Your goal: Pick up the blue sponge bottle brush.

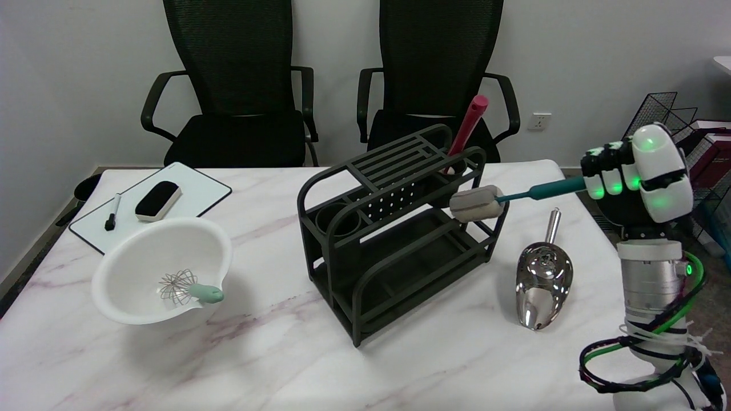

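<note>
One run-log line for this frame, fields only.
right hand: grips bottle brush handle | brush: lifted, sponge head beside black rack | metal scoop: on table | stage: pickup done

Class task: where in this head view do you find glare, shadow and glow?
Head view: glare on the metal scoop; soft shadows beneath the white bowl and black rack; green lights glow on the right hand gripping the brush.
</note>
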